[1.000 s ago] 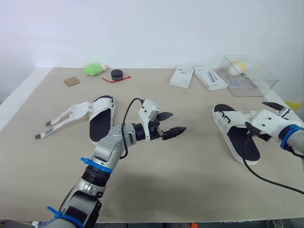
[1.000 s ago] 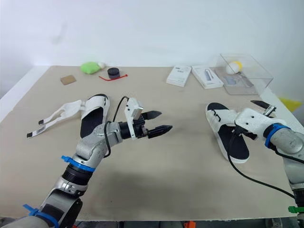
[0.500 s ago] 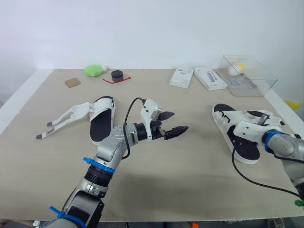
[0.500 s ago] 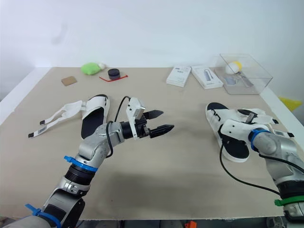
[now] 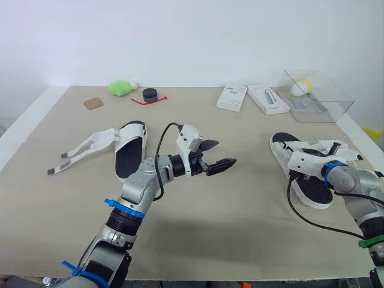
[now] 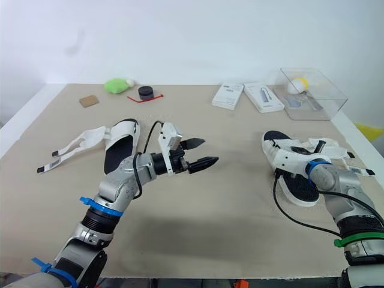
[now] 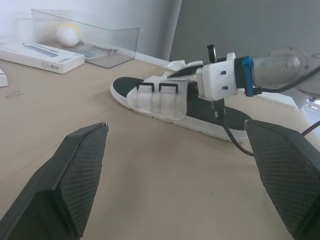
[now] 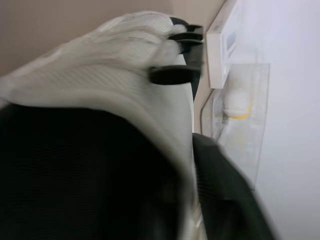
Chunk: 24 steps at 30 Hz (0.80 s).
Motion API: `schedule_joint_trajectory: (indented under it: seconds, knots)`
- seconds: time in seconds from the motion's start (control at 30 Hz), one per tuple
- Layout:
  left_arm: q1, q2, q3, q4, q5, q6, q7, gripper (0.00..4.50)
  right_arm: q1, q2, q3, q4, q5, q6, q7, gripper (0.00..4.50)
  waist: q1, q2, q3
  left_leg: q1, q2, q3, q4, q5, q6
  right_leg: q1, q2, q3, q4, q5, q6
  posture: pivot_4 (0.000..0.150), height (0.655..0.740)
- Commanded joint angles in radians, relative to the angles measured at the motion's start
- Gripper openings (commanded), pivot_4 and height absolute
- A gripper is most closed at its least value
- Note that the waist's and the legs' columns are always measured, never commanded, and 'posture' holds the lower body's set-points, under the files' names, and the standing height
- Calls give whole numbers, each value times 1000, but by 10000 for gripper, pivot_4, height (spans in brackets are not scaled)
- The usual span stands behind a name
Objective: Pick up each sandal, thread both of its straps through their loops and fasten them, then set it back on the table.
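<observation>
The right sandal (image 5: 300, 175), white with a black footbed, lies at the table's right side. My right gripper (image 5: 329, 147) sits on top of it, over its straps. In the right wrist view the white mesh strap (image 8: 125, 65) is pinched between the black fingers (image 8: 75, 190). The left sandal (image 5: 128, 151) lies at the table's left, its two loose straps (image 5: 81, 150) trailing further left. My left gripper (image 5: 226, 152) hovers open above the middle of the table, pointing toward the right sandal (image 7: 165, 100) and holding nothing.
Along the back edge are a green object (image 5: 122, 87), a black round lid (image 5: 149, 94), a brown square (image 5: 92, 103), two white boxes (image 5: 231, 97) and a clear box (image 5: 315, 95) with a yellow ball. The table's right edge (image 5: 360, 129) runs close to the right sandal.
My right arm swung in from the table's right edge onto the right sandal's straps, and its fingers went from open to shut. The left arm stayed put.
</observation>
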Motion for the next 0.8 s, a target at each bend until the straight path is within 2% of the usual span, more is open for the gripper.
schedule_joint_trajectory:
  seconds: [0.03, 0.27, 0.4, 0.5, 0.6, 0.8]
  knots:
    - [-8, 1, 19, -39, 0, -10, -1, 45000, -3, -39, -41, -34, 13, -25, -28, 376, 0, 0, 0, 0, 0, 0, 0, 0, 0, 0, 0, 1, 0, 0, 0, 1500, 7400]
    - [-38, 53, 88, -13, -32, 0, -35, 45000, -18, -29, -94, -150, 258, -378, 65, 376, -11, 1, 1, 0, 1, 0, 0, 0, 0, 0, 2, 3, 0, 2, 4, 1500, 7400]
    - [-38, 156, 155, -8, -80, 36, -117, 45000, -56, 8, -26, -228, 422, -590, 213, 376, -24, 2, 2, 1, 3, 0, -1, 0, 0, 0, 6, 4, 0, 3, 4, 1500, 7400]
    - [-30, 239, 197, -19, -113, 72, -170, 45000, -91, 32, 58, -223, 483, -727, 327, 376, -27, -2, 3, 2, 4, 0, -1, 0, 0, 0, 8, 6, 1, 3, 3, 1500, 7400]
    - [-17, 327, 251, -43, -174, 138, -219, 45000, -142, 49, 159, -147, 478, -961, 406, 376, -24, -3, 5, 2, 4, 0, -1, 0, 0, 0, 9, 7, 1, 2, 1, 1500, 7400]
    - [33, 432, 317, -100, -242, 226, -252, 45000, -287, 112, 305, 84, 422, -1297, 430, 376, -23, -4, 7, 1, 2, -1, -1, 0, 0, 0, 9, 12, 1, -1, -2, 1500, 7400]
